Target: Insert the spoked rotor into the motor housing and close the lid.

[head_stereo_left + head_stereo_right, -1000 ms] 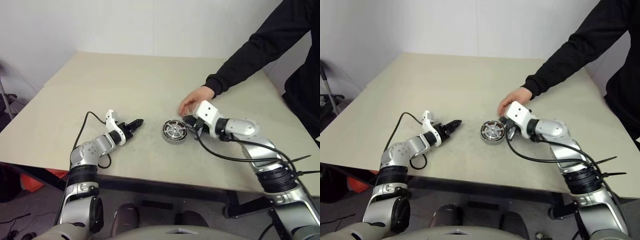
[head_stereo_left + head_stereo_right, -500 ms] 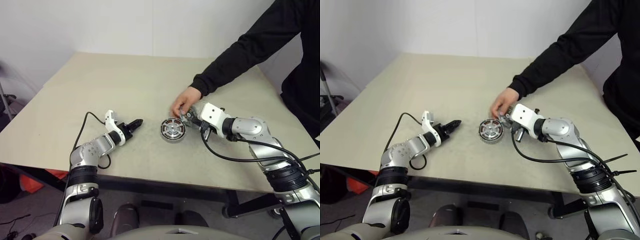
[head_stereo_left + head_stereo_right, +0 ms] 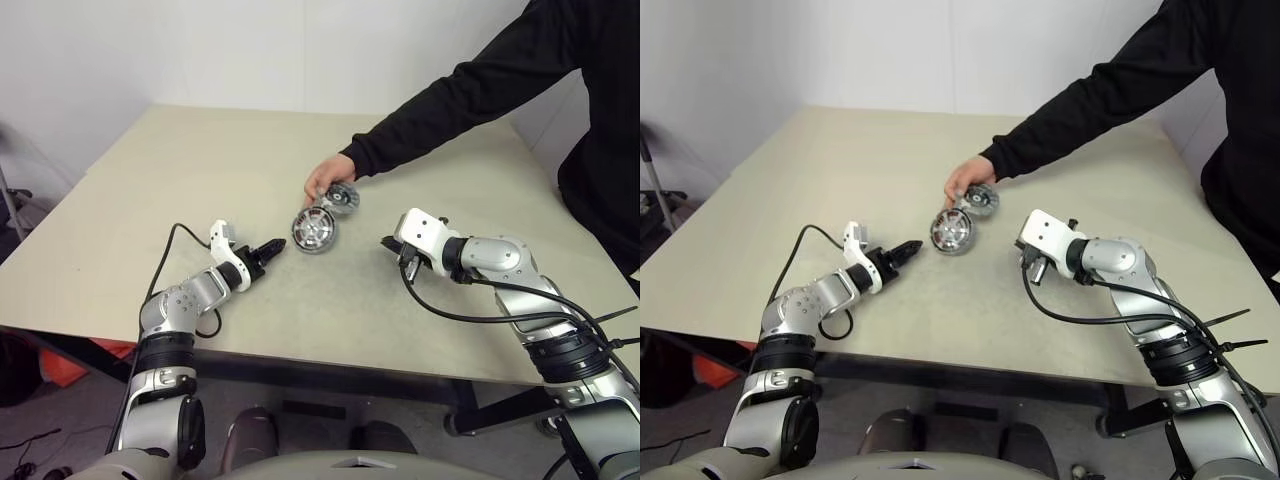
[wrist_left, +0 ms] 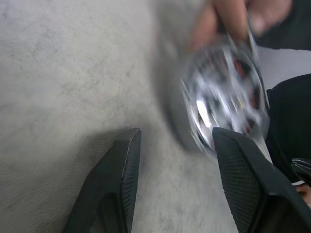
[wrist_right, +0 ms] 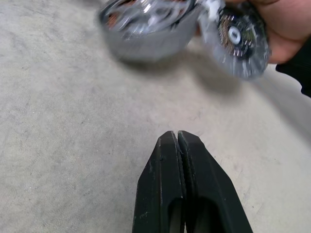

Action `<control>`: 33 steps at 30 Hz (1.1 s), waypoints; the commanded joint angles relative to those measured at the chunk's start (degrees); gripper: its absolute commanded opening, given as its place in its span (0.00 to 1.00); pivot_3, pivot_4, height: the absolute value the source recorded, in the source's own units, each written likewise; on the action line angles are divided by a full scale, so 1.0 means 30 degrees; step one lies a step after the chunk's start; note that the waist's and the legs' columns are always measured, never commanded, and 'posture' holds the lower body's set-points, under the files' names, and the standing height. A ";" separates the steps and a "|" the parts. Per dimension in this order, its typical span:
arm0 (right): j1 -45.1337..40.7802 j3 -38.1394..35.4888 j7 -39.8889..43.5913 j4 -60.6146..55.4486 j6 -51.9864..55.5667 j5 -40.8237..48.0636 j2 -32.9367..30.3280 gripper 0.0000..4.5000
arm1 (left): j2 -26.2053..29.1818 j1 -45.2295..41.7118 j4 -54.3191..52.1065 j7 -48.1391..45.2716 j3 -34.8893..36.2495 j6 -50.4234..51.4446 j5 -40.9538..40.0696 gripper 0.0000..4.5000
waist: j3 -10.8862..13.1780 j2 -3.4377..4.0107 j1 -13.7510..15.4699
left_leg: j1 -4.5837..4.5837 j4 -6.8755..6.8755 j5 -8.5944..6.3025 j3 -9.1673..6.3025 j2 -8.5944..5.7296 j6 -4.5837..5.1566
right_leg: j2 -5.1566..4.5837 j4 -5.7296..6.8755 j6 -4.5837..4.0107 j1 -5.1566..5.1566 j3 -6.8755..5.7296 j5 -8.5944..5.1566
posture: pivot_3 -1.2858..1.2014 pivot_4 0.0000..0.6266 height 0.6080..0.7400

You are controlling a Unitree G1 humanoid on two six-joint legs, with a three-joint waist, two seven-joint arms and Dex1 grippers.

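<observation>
Motor housing [image 3: 313, 229]: centre of the head view on the table [image 3: 200, 170], tilted, the spoked rotor [image 3: 342, 198] inside it, with another round part against it, just up-right of it; a person's hand [image 3: 325, 178] is on both.
Handling: I judge them rigid metal, dense, slick-walled; I'd pinch the rotor across its notched rim.
Left gripper [image 3: 270, 247]: released, jaws parted on nothing, housing near, just up-right of its tips.
Right gripper [image 5: 178, 141]: clenched and empty, lower right of the parts, well apart.
Lid: possibly under the hand; I can't tell.
</observation>
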 commanded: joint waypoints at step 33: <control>-0.0594 0.0471 0.0103 0.0077 -0.0466 -0.0576 0.0635 0.00 | 0.4090 -0.2303 -0.0993 -0.1593 -0.3612 -0.8346 0.6230 0.55 | 0.0027 -0.0041 0.0009 | -0.0038 0.0011 -0.0002 -0.0012 0.0012 0.0005 | 0.0008 0.0006 0.0000 -0.0036 -0.0006 0.0001 | 0.52 0.00 1.00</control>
